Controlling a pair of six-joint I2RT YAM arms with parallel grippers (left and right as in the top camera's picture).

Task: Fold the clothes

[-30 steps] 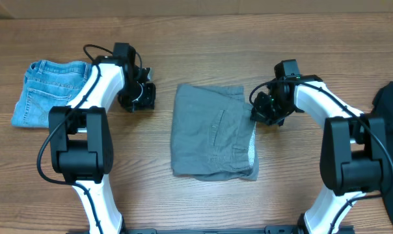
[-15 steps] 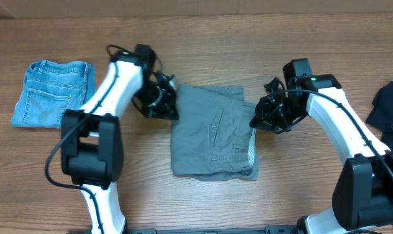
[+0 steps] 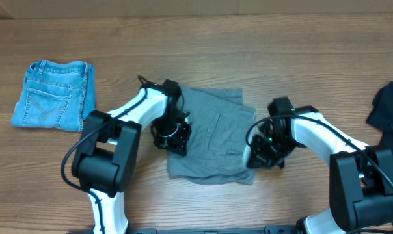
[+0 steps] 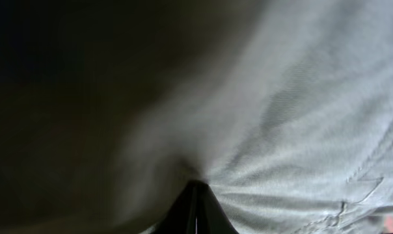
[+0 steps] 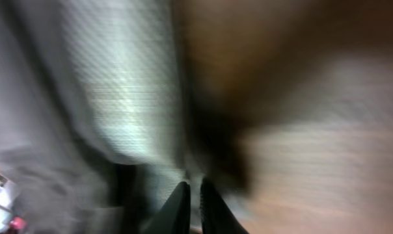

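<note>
The grey shorts (image 3: pixel 213 140) lie rumpled in the middle of the table. My left gripper (image 3: pixel 173 134) sits on their left edge. In the left wrist view its fingertips (image 4: pixel 196 195) are pressed together, with grey fabric (image 4: pixel 300 149) puckering out from the pinch. My right gripper (image 3: pixel 261 149) sits on the shorts' lower right edge. In the blurred right wrist view its fingers (image 5: pixel 194 195) stand almost together at the pale mesh pocket lining (image 5: pixel 118 97), with only a thin slit between them.
A folded light-blue denim piece (image 3: pixel 53 94) lies at the far left. A black cloth (image 3: pixel 388 104) lies at the right edge. Bare wooden table (image 3: pixel 203 58) runs behind and in front of the shorts.
My left gripper moved right from beside the denim onto the shorts' left edge and shut on it. My right gripper moved down the right edge. The shorts stayed rumpled and skewed.
</note>
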